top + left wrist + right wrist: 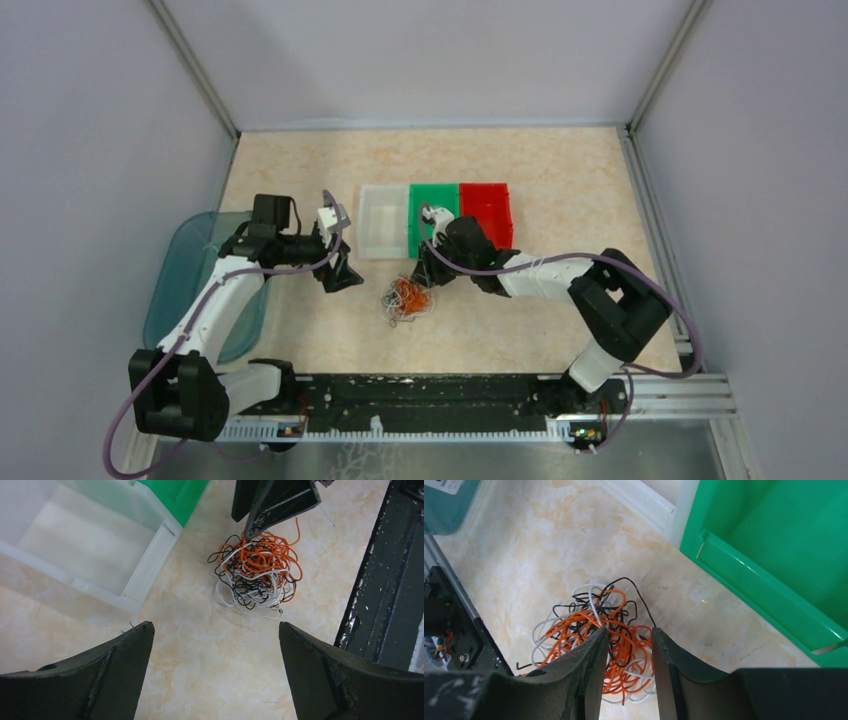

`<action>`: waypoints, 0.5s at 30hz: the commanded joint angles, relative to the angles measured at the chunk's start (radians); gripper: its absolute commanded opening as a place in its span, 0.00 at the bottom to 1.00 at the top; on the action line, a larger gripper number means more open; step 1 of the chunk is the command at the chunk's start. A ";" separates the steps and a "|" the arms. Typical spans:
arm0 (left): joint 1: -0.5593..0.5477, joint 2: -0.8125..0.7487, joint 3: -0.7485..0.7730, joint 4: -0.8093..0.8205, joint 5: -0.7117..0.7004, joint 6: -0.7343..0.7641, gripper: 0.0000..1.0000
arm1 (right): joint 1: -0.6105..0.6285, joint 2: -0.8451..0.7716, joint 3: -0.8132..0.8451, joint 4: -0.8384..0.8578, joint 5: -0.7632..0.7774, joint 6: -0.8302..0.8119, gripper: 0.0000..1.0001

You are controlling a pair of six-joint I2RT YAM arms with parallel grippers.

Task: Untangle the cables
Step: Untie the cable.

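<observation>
Early stage, nothing sorted yet. The cables (orange, white, blk) sit as one knotted clump on the counter, at centre of the top view, just below a row of three bins. White bin, green bin and red bin show no wire in the parts visible; the right arm hides some of the green and red ones. No strand lies apart from the clump. Right fingers are at the clump's upper edge, tips down among the orange loops. In the right wrist view the gap btw them is narrow w/ several orange strands in it, but can't tell if they pinch or only straddle. Left fingers are spread wide, hovering left of the clump, near but not touching, holding nothing. The left wrist view has the clump upper centre w/ the right fingers' tips at its top. Teal tub sits at far left, apart from the action. My read: the first pull is only being set up. Pretty much all is left: get one strand out, work it free of the rest, then repeat for each wire. Prob. the freed wires go into the bins, but that's a guess.
</observation>
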 commanded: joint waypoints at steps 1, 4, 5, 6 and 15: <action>-0.050 -0.024 -0.032 -0.024 -0.020 0.025 1.00 | -0.004 0.045 0.022 0.141 -0.050 0.021 0.38; -0.063 -0.028 -0.039 -0.024 -0.029 0.026 1.00 | 0.010 0.059 0.022 0.170 -0.082 0.040 0.33; -0.064 -0.028 -0.039 -0.024 -0.030 0.025 1.00 | 0.018 0.057 0.018 0.176 -0.087 0.040 0.29; -0.066 -0.028 -0.039 -0.024 -0.032 0.025 1.00 | 0.027 0.049 0.010 0.183 -0.092 0.043 0.23; -0.091 -0.024 -0.028 -0.037 -0.023 0.022 1.00 | 0.078 -0.144 -0.052 0.195 -0.055 0.052 0.00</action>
